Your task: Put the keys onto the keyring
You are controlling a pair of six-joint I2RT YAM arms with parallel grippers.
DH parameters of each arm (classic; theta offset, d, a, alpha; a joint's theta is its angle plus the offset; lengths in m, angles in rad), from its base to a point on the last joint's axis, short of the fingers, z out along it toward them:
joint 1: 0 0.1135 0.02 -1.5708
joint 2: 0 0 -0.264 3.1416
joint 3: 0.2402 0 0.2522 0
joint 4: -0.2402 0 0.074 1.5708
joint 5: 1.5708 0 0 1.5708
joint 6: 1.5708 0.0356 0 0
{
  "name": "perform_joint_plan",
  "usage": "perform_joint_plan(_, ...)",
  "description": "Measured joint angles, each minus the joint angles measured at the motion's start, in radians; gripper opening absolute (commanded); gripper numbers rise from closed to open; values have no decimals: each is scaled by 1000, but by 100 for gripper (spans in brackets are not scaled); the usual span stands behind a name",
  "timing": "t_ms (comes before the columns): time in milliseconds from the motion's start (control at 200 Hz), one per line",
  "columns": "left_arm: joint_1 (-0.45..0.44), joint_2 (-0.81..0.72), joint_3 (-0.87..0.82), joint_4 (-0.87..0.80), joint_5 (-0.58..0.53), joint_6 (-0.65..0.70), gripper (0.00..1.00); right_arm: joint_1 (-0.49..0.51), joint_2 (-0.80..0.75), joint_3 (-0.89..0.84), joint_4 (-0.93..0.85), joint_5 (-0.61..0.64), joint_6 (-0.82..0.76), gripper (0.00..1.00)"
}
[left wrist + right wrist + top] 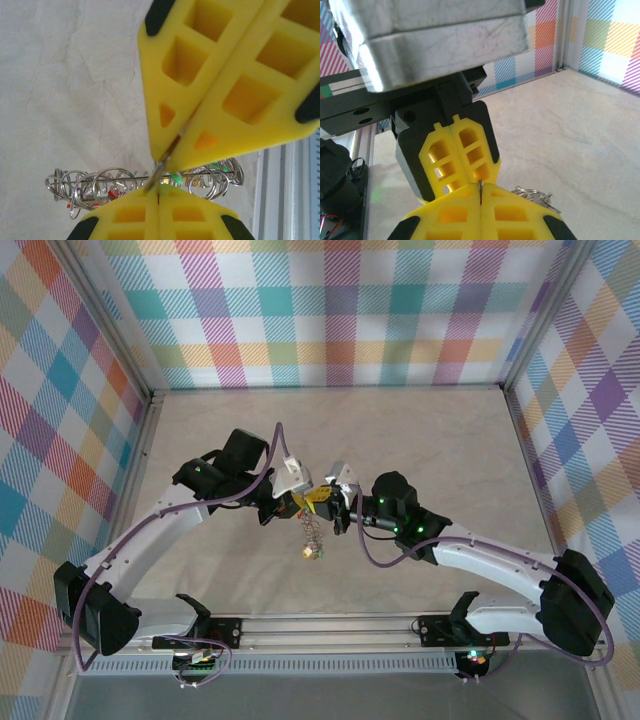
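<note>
Between left hand [158, 194] and right hand [481, 193], both clenched tip-to-tip, seemingly pinching keyring [131, 176]; keys [312, 546] dangling beneath.

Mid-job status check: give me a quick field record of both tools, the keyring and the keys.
left tool: shut, pinching the keyring wire
right tool: shut, tip to tip with the left tool, pinching the same wire
keyring: held between both tools, over the table
keys: bunched on the keyring, red and green tags visible
</note>
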Motion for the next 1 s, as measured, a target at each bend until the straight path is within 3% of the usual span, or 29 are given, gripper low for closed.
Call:
perform_joint_plan(540,10,0,0,23,14,-26,0,11,-39,-28,-16,48,-51,0)
perform_joint_plan(1000,15,-4,-9,57,6,-26,0,17,-70,-29,-60,7,-55,0)
